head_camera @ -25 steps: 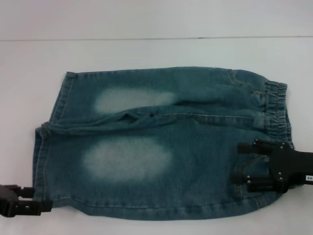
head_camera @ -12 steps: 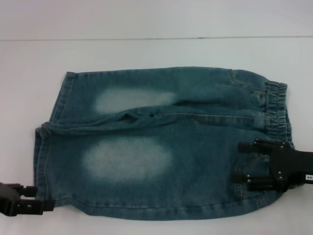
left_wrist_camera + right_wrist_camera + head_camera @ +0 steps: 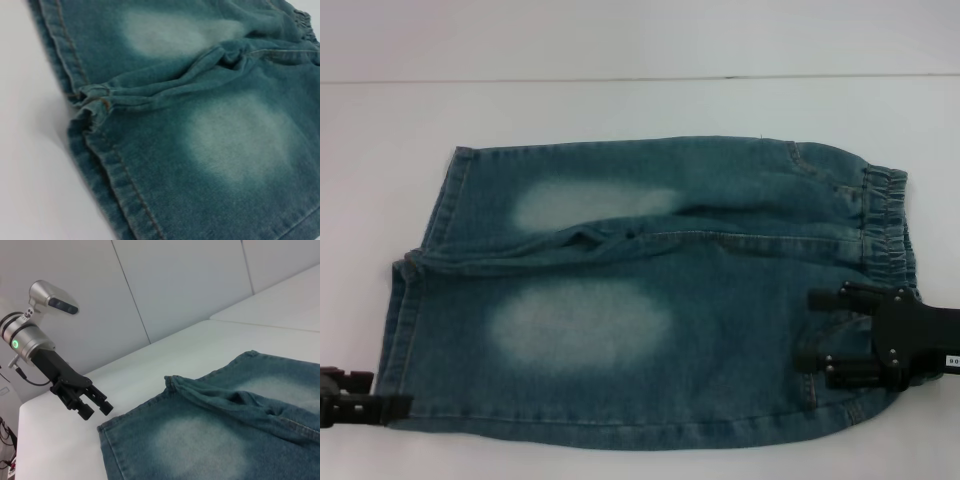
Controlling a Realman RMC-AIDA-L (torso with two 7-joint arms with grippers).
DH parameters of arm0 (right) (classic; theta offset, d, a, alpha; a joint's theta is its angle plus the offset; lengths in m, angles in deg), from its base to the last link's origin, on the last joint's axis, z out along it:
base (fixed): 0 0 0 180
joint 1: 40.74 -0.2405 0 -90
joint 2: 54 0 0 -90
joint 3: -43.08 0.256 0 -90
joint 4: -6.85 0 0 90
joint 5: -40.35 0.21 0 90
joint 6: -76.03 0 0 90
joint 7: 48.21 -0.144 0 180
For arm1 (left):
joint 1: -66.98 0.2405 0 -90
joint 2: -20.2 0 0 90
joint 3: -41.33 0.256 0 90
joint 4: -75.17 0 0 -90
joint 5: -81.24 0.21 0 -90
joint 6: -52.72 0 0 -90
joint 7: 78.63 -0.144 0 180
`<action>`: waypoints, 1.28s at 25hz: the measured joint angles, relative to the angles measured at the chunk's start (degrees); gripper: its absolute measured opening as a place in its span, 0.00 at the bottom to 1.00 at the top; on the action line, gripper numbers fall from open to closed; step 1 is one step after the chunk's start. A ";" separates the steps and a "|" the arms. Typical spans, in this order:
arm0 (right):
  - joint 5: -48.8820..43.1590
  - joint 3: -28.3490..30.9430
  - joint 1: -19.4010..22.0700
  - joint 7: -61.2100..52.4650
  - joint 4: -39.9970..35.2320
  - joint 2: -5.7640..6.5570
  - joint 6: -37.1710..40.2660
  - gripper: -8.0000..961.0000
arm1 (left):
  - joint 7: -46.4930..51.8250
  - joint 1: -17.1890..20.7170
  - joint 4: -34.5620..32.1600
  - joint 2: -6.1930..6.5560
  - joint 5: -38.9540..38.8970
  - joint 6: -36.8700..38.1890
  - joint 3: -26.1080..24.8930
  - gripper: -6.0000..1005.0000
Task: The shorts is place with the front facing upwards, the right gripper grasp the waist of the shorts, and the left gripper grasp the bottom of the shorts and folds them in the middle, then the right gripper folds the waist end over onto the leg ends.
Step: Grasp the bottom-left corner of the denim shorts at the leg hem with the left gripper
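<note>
The shorts [image 3: 650, 300] lie flat and front up on the white table, with the waist [image 3: 885, 225] to the right and the leg ends [image 3: 405, 320] to the left. My right gripper [image 3: 805, 330] is open over the near pocket, just inside the waistband; I cannot tell whether it touches the cloth. At the lower left my left gripper [image 3: 388, 392] stands open beside the near hem's corner, holding nothing. The right wrist view shows that left gripper [image 3: 96, 410] just off the hem [image 3: 107, 445]. The left wrist view shows the hems [image 3: 115, 180] and the crotch fold.
The bare white table [image 3: 620, 110] runs behind and to the left of the shorts. A wall of pale panels [image 3: 175, 285] stands behind the table's far edge.
My left gripper has slid left and slightly up toward the picture's edge, and the near hem's corner has shifted left too. The right gripper and the rest of the shorts have stayed put.
</note>
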 joint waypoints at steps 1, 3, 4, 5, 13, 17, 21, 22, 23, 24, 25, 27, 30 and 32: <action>0.00 -0.02 0.00 0.00 -0.11 -0.01 0.03 0.98 | 0.49 -0.03 -0.26 0.07 0.00 0.22 -0.01 0.86; 0.00 -0.01 0.06 0.00 -0.22 -0.02 0.21 0.98 | 1.12 -0.07 -1.02 0.18 -0.03 0.82 -0.03 0.86; 0.00 0.02 0.13 0.00 -0.24 -0.03 0.32 0.98 | 1.30 -0.11 -1.30 0.18 -0.04 1.15 -0.03 0.86; 0.00 0.04 0.23 0.00 -0.24 -0.03 0.37 0.98 | 1.58 -0.17 -1.58 0.17 -0.05 1.48 -0.02 0.86; 0.00 0.06 0.77 0.55 -0.26 -0.15 0.62 0.98 | 4.96 -0.29 -3.91 -0.54 0.39 2.10 1.49 0.86; 0.00 0.06 0.75 0.59 -0.40 -0.14 0.87 0.98 | 6.29 -0.33 -3.13 -0.66 0.49 1.85 3.36 0.86; 0.00 -0.05 0.70 0.66 -0.43 -0.13 0.89 0.98 | 6.73 -0.35 -2.47 -0.74 1.90 1.09 4.33 0.86; 0.00 -0.12 0.69 0.67 -0.43 -0.12 0.90 0.98 | 6.76 -0.40 -2.30 -0.79 2.57 0.68 4.43 0.86; 0.00 -0.17 0.68 0.67 -0.43 -0.13 0.90 0.98 | 6.76 -0.44 -2.19 -0.80 2.98 0.32 4.51 0.86; 0.00 -0.20 0.68 0.67 -0.43 -0.12 0.90 0.98 | 6.76 -0.46 -2.09 -0.81 3.25 -0.03 4.62 0.86; 0.00 -0.22 0.67 0.68 -0.43 -0.12 0.90 0.98 | 6.76 -0.48 -2.06 -0.82 3.35 -0.29 4.72 0.86; 0.00 -0.29 0.66 0.69 -0.43 -0.12 0.90 0.98 | 6.77 -0.52 -2.08 -0.83 3.37 -0.61 4.83 0.86; 0.00 -0.35 0.66 0.70 -0.37 -0.12 0.90 0.99 | 6.77 -0.57 -2.11 -0.83 3.41 -1.38 4.88 0.86; 0.00 -0.35 0.66 0.70 -0.36 -0.12 0.90 0.99 | 6.76 -0.61 -2.04 -0.83 3.65 -1.90 4.93 0.86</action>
